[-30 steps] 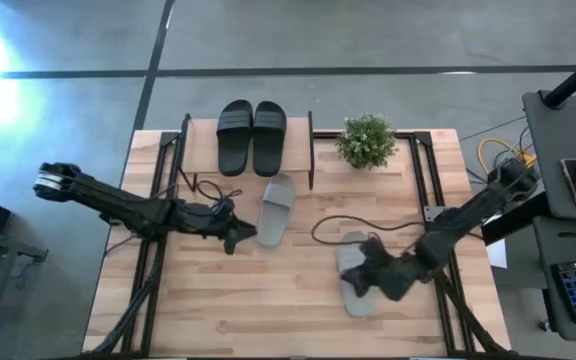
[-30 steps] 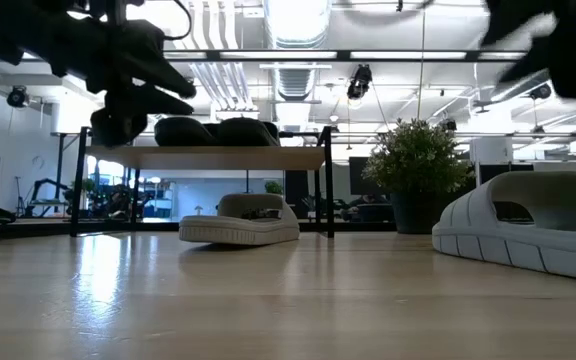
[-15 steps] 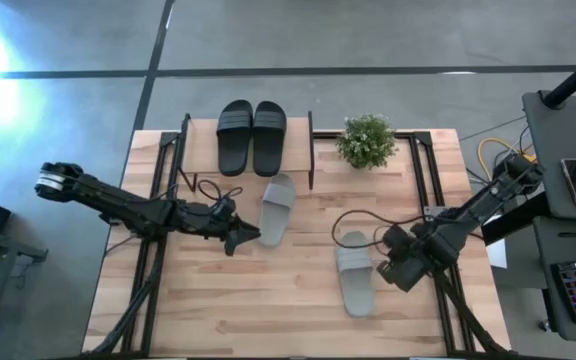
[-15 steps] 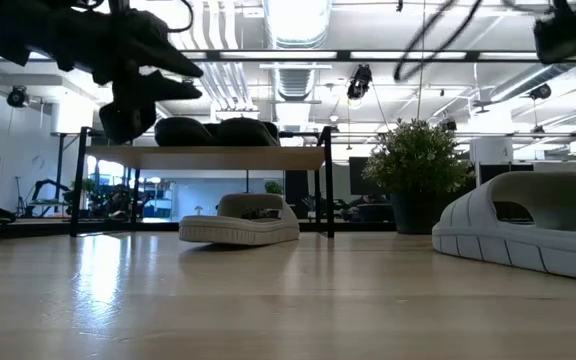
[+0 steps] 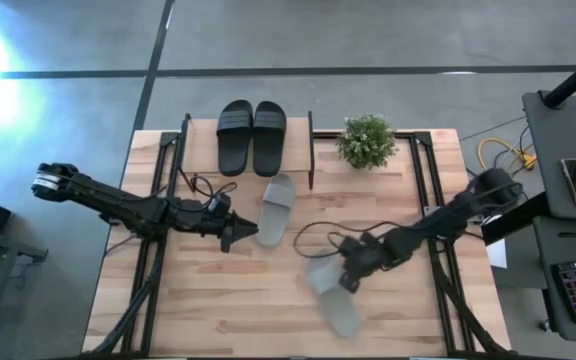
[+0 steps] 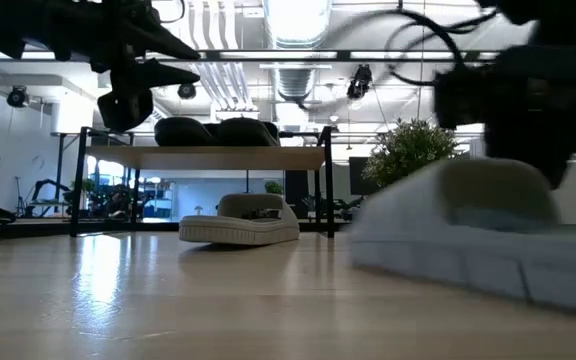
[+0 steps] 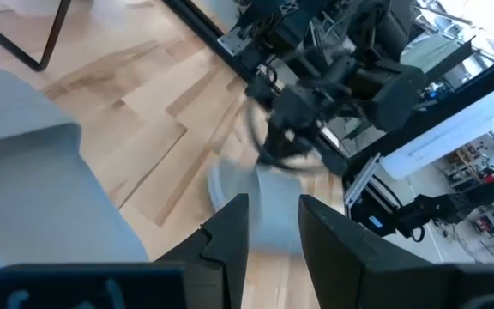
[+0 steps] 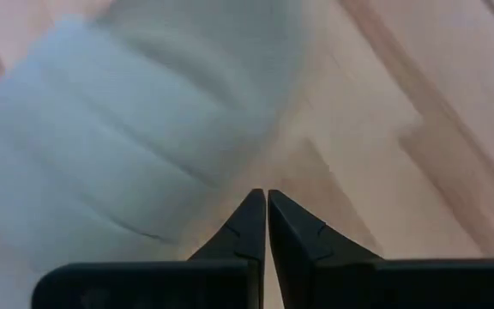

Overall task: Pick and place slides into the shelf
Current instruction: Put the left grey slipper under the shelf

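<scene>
Two black slides point(image 5: 253, 135) lie side by side on the shelf's wooden board point(image 5: 202, 150). One grey slide point(image 5: 276, 208) lies on the table, its far end at the shelf's near edge. My left gripper point(image 5: 244, 232) hovers open just left of it, above the table, with nothing between its fingers point(image 7: 268, 202). The other grey slide point(image 5: 330, 295) lies slanted and blurred on the table right of centre. My right gripper point(image 5: 353, 275), shut point(image 8: 260, 197), points steeply down at that slide's right side. My right gripper's shut fingertips point(image 8: 251, 215) come down slanting from the table's right at the side edge point(image 8: 221, 176) of the grey slide, near its far end. The slide lies flat on the table. Blur hides whether the tips touch the edge at this instant.
A potted plant point(image 5: 366, 140) stands right of the shelf at the far edge. Black cables point(image 5: 313, 232) loop over the table beside my right arm. The shelf's black side frames point(image 5: 311, 150) stand on either side of the board. Bare tabletop point(image 5: 218, 310) stretches along the near edge.
My right gripper swung off the grey slide toward the table's right, then dropped and came back toward the left. That slide has slid toward the table's left and near edges and turned, now lying slanted. The other slides have stayed put.
</scene>
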Robot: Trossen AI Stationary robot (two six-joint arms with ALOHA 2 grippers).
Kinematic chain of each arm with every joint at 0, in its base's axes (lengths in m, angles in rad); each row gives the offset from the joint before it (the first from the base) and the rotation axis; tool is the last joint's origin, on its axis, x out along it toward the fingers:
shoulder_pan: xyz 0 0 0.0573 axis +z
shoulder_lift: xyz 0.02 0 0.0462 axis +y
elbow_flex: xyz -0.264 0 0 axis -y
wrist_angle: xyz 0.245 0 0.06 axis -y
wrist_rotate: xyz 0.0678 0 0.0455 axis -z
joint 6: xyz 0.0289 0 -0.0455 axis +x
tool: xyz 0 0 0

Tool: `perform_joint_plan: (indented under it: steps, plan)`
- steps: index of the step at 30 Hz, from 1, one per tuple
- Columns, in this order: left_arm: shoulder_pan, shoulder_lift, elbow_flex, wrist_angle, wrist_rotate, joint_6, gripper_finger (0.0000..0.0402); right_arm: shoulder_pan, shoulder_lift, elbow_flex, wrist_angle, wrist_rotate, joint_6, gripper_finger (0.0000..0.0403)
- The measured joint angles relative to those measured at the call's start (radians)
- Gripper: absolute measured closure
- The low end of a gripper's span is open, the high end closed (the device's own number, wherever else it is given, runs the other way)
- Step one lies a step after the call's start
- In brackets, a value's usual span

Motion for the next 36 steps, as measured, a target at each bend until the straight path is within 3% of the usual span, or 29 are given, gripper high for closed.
perform_joint_plan:
  steps: [4, 9, 14, 20, 25, 30, 36]
  plan:
    - [0.000, 0.000, 0.000, 0.000, 0.000, -0.003, 0.0313, -0.057, 0.085, 0.089, 0.064, 0.027, -0.060, 0.0394]
    - [-0.013, -0.002, 0.011, 0.001, 0.037, -0.029, 0.0315, -0.089, 0.124, 0.169, -0.063, 0.025, -0.089, 0.0394]
    - [-0.075, 0.048, 0.075, -0.015, 0.162, -0.064, 0.0342, -0.088, 0.044, 0.137, -0.187, 0.024, -0.004, 0.0394]
    - [-0.110, 0.169, 0.229, -0.218, 0.160, 0.004, 0.0375, -0.057, -0.139, 0.036, -0.196, 0.107, 0.176, 0.0394]
    - [-0.109, 0.296, 0.296, -0.227, 0.163, -0.051, 0.0323, -0.021, -0.306, -0.042, -0.207, 0.127, 0.221, 0.0376]
    - [-0.103, 0.456, 0.376, -0.116, 0.130, -0.080, 0.0236, 0.033, -0.469, -0.091, -0.206, 0.018, 0.195, 0.0341]
    - [-0.064, 0.677, 0.502, -0.066, 0.236, -0.081, 0.0189, 0.133, -0.619, -0.109, -0.211, 0.100, 0.265, 0.0310]
